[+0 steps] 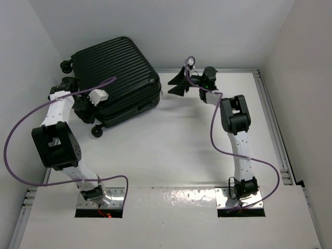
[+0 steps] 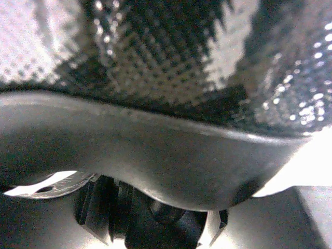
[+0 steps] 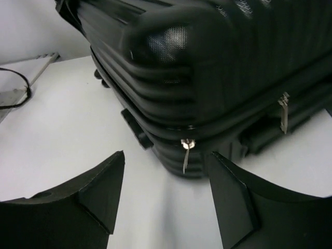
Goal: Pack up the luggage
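Top external view, nearest first: 2 arm bases sit bolted at the near edge of the white counter (image 1: 171,155), each trailing a purple cable (image 1: 15,140). The right arm reaches up the counter's right half, and its right hand (image 1: 174,84) points left toward the luggage (image 1: 114,72). The right wrist view shows this hand's 2 fingers (image 3: 98,192) spread wide with only bare counter between them, just short of the case's rounded corner and not touching it.

The left arm runs up the left edge, and the left hand (image 1: 82,106) lies against the near-left side of the luggage. Black on black, it is hard to make out. Its wrist view is filled by a blurred, dimpled shell and a smooth dark rim, possibly with a wheel below, so I cannot tell how its fingers stand.

The luggage lies flat at the far left of the counter with its ribbed shell up and its wheels (image 1: 97,130) sticking out at the corners. It is closed, both halves are together, and 2 zipper pulls (image 3: 185,153) hang along the seam. Its contents are hidden.
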Controlling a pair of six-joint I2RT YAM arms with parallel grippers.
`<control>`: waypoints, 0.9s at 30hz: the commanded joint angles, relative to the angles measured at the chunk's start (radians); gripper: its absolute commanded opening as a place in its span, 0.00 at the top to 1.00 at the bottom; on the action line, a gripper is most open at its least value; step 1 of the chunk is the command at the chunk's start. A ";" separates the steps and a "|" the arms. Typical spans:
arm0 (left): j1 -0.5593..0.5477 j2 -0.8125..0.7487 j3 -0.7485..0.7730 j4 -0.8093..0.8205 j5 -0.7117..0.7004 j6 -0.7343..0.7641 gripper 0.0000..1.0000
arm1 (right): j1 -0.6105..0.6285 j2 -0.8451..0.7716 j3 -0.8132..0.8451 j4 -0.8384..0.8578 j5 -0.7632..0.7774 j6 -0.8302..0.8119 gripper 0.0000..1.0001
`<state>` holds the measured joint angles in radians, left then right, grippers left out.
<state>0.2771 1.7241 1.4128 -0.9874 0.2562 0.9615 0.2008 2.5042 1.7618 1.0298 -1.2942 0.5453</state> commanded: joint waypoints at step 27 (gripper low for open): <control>0.013 0.167 -0.028 0.598 -0.120 -0.159 0.89 | 0.130 0.097 0.142 -0.339 0.111 -0.366 0.60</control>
<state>0.2840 1.7084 1.3869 -0.9535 0.2722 0.9493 0.3038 2.5946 1.8523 0.6704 -1.1488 0.2039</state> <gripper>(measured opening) 0.570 0.448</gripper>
